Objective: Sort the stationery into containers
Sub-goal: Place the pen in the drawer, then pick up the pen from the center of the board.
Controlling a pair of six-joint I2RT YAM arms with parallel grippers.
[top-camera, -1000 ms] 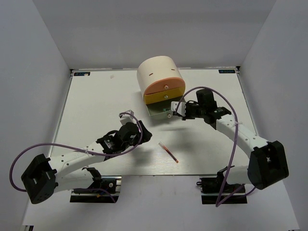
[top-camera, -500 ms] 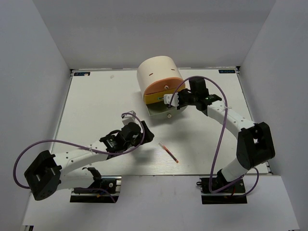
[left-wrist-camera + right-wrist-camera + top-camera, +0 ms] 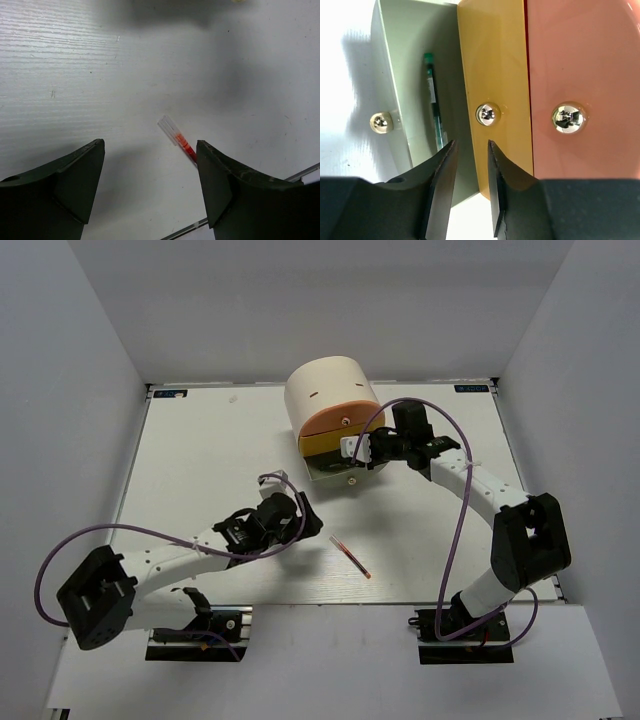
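1. The table point(image 3: 200, 440) is white. Its near edge shows just beyond the bases of both arms in the top view.
2. The cream arch-topped cabinet point(image 3: 325, 390) stands at the back of the table, middle-right. From above only its curved top and the fronts of its drawers show. Its sides and back are out of sight.
3. The grey-green drawer point(image 3: 405, 45) is the lowest one and is pulled out. The right wrist view looks into its inside, but its near end is cut off by the gripper. The yellow drawer point(image 3: 490, 60) and the orange drawer point(image 3: 580, 60) show only their fronts, so their contents are hidden.
4. The right gripper point(image 3: 471, 145) is at the yellow drawer front, just short of its knob. Its fingers stand a narrow gap apart with nothing between them.
5. The left gripper point(image 3: 149, 145) hangs over bare table with its fingers wide apart and nothing held.
6. The red pen point(image 3: 181, 142) lies on the table near the front edge, between the two arms. In the left wrist view its clear end shows, and its other end runs behind one finger.
7. A thin dark pen with green ends point(image 3: 434, 100) lies inside the grey-green drawer. Its near end is hidden behind a right finger.
8. Three round metal knobs show in the right wrist view: orange drawer's knob point(image 3: 568, 118), yellow drawer's knob point(image 3: 487, 114) and grey-green drawer's knob point(image 3: 381, 122). The reflections on them are too small to make out.
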